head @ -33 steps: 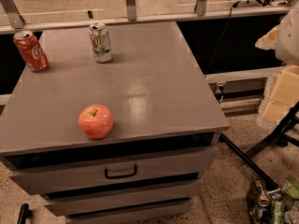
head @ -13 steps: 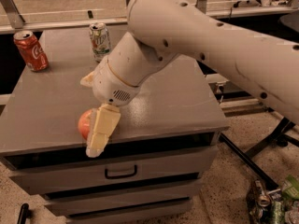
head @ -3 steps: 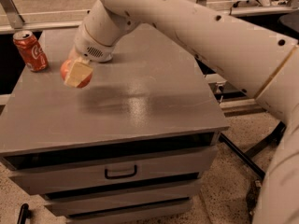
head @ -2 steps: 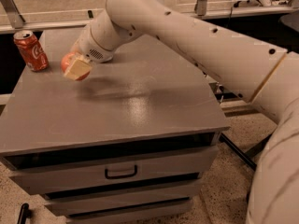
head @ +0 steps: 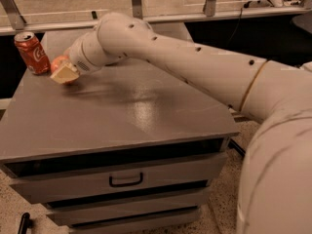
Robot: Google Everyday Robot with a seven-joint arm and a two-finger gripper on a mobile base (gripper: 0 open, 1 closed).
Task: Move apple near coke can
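Camera view: the gripper (head: 62, 72) sits in the upper left of the frame, at the end of a thick white arm (head: 195, 65) that reaches in from the right edge. Its jaws are clamped on the apple (head: 56, 62). One cream finger (head: 65, 74) covers the apple's front, so only a pinkish-red sliver shows above and left of it. The apple is just beside the coke can (head: 31, 52), on the can's right, with a narrow gap between them. Whether it rests on the cabinet top (head: 122, 116) or hangs slightly above it cannot be told. The can stands upright near the back left corner, close to the left edge. Bare grey surface stretches from the gripper toward the front and right edges. A drawer handle (head: 126, 180) shows below the front edge.
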